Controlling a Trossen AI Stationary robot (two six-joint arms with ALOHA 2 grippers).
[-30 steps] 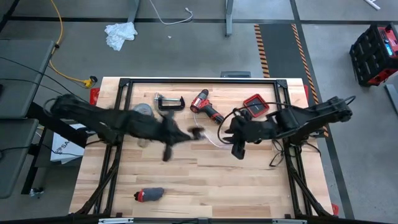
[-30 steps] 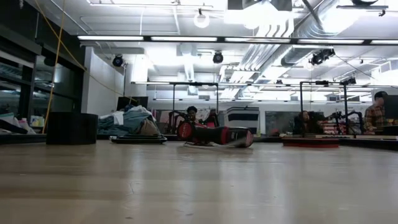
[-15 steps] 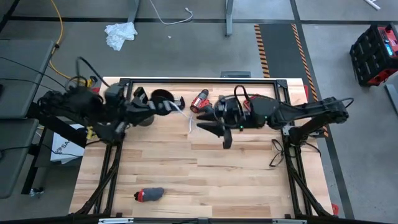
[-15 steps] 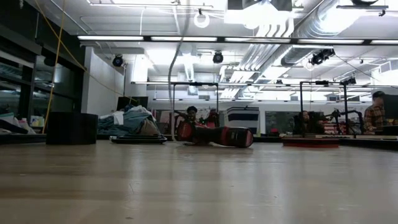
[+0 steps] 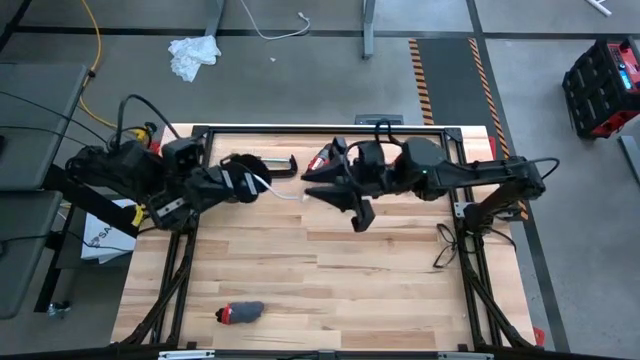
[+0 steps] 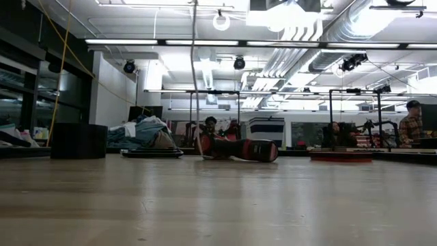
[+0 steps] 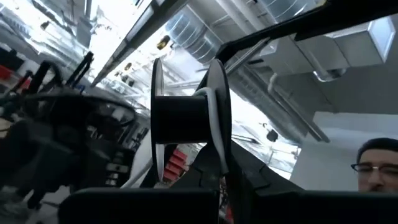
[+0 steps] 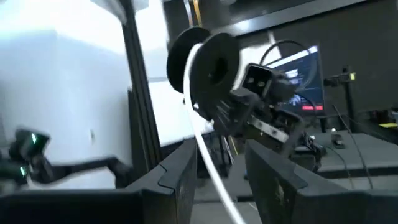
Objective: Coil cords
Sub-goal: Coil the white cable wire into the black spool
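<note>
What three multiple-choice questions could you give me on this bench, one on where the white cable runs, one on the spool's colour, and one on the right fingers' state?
1. Where does the white cable run?
A. From the spool down toward the table
B. Down to the floor
C. Around the small red and black item

2. What colour is the spool?
A. Yellow
B. White
C. Black

3. How are the right fingers?
A. Pressed together
B. Apart, nothing between them
C. Clamped on a drill

Answers:
1 A: the white cable hangs from the spool in the left gripper down toward the table.
2 C: its core and flanges are black.
3 B: the fingers stand apart with nothing between them.
</note>
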